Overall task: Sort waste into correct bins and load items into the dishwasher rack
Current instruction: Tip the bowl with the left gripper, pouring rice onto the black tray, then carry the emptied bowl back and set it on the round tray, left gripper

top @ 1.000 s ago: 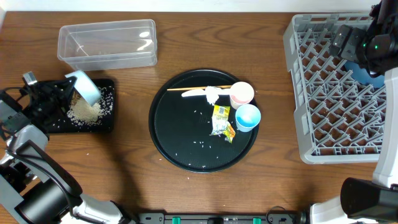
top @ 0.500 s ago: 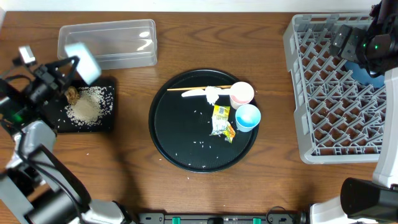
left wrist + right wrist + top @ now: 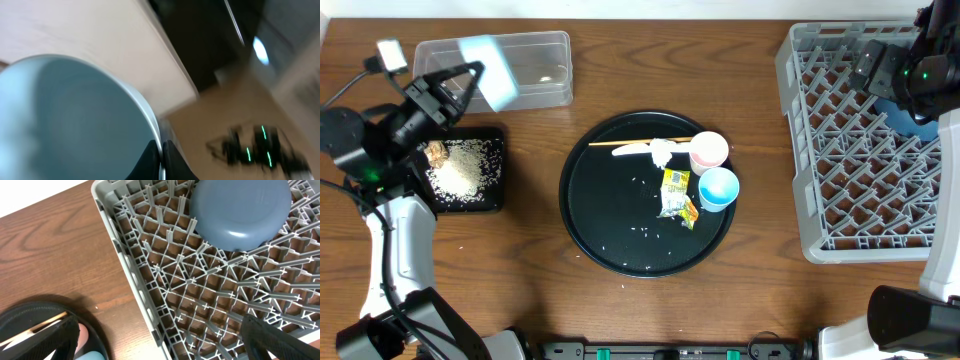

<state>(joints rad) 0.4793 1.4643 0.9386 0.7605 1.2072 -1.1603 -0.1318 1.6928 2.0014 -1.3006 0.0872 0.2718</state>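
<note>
My left gripper [image 3: 162, 160] is shut on the rim of the white bowl with pale-blue outside [image 3: 75, 120]. In the overhead view it holds this bowl [image 3: 488, 68] raised over the clear tub [image 3: 535, 88]. The shallow black tray [image 3: 492, 190] holds a pile of rice [image 3: 460, 170] and the brown lump [image 3: 438, 152]. The pink cup [image 3: 709, 151], light-blue cup [image 3: 718, 188], wrapper [image 3: 676, 195] and tissue [image 3: 661, 152] lie on the round tray. My right gripper [image 3: 160, 345] is open and empty above the grey rack [image 3: 150, 305], where the dark-blue bowl [image 3: 240, 210] sits upside down.
The large round black tray [image 3: 610, 215] sits mid-table with scattered rice grains and a pair of chopsticks [image 3: 635, 142]. The rack [image 3: 860, 190] fills the right side. My right arm [image 3: 915, 70] hangs over its far corner.
My left arm lifted the pale-blue bowl from its tilt over the black tray, up and right toward the clear tub. The right arm has not moved.
</note>
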